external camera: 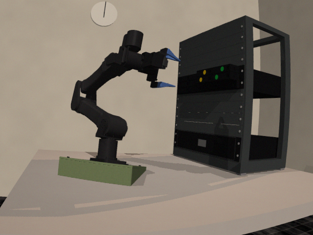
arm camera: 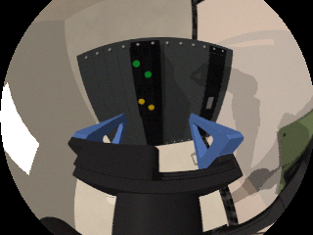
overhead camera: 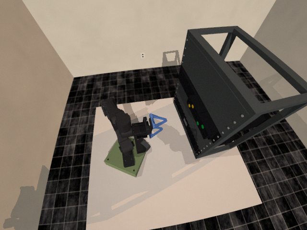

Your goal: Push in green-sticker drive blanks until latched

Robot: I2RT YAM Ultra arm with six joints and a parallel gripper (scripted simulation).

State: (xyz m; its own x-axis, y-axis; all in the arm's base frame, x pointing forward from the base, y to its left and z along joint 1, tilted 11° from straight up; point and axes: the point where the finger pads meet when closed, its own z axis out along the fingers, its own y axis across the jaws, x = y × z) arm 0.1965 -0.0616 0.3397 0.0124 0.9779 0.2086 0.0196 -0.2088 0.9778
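Observation:
The dark rack stands upright on the table, also in the overhead view. A black drive row sits in its upper half. Two blanks carry green stickers and two carry yellow stickers. These blanks stick out a little from the rack front. The stickers also show in the overhead view, green and yellow, and in the wrist view, green and yellow. My gripper is open and empty. It points at the rack front at drive-row height, near the rack's left edge, apart from it.
My arm stands on a green base plate left of the rack. A black unit with a small grey panel fills the rack's bottom slot. The rack sits close to the table's far right edge.

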